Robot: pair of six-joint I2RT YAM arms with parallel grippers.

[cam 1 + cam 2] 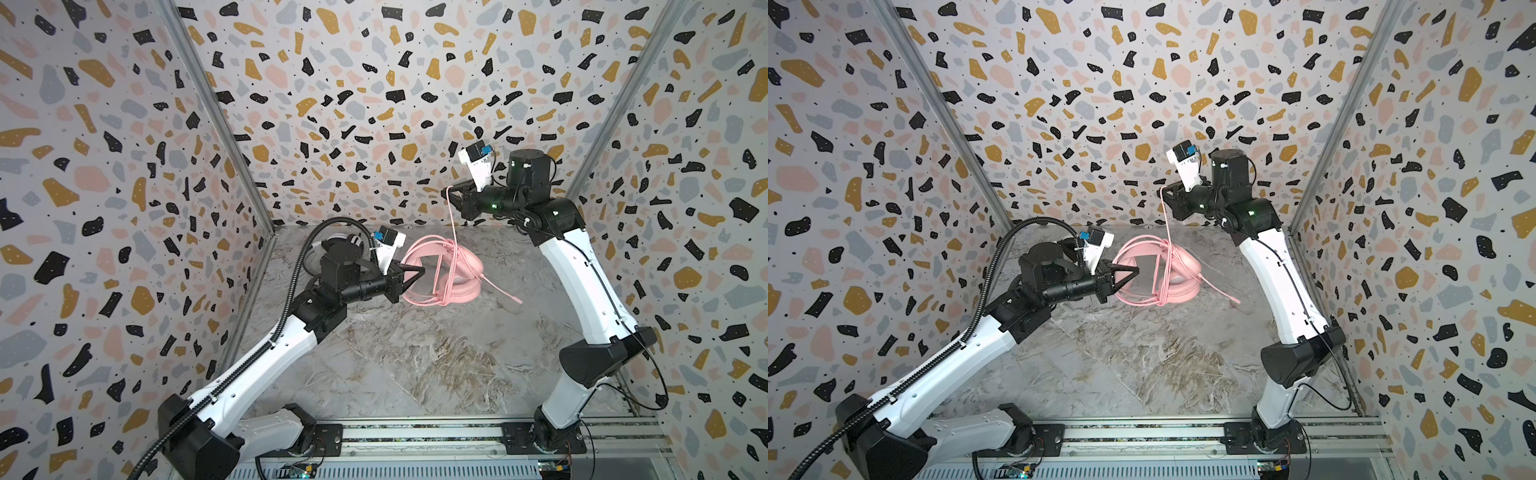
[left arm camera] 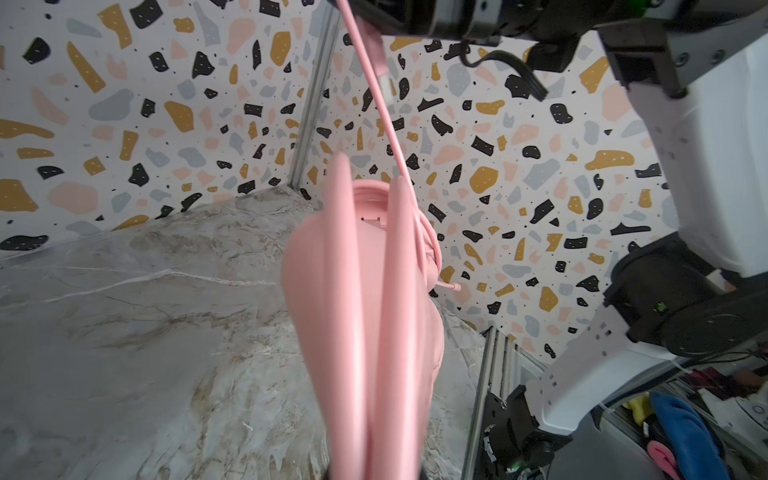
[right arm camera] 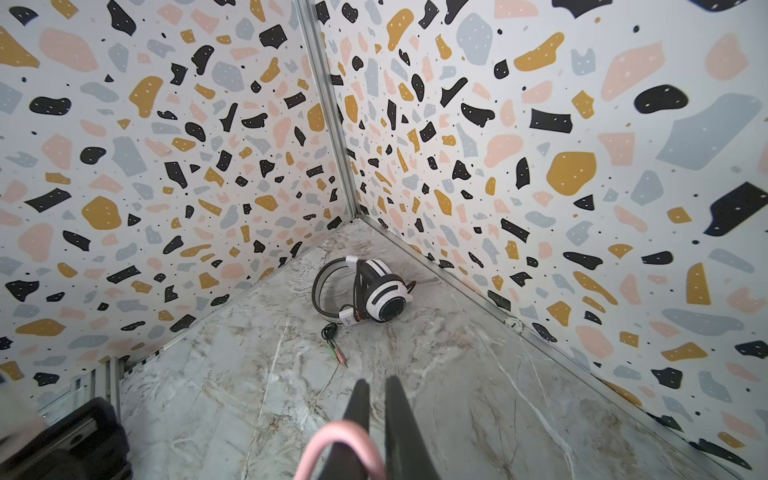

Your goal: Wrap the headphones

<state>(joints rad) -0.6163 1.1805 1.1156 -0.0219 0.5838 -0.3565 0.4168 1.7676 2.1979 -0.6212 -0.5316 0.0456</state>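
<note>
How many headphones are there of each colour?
pink headphones: 1
white-and-black headphones: 1
Total: 2

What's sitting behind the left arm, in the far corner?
The white-and-black headset, its plugs lying on the marble tabletop. In a top view the left arm covers most of it.
</note>
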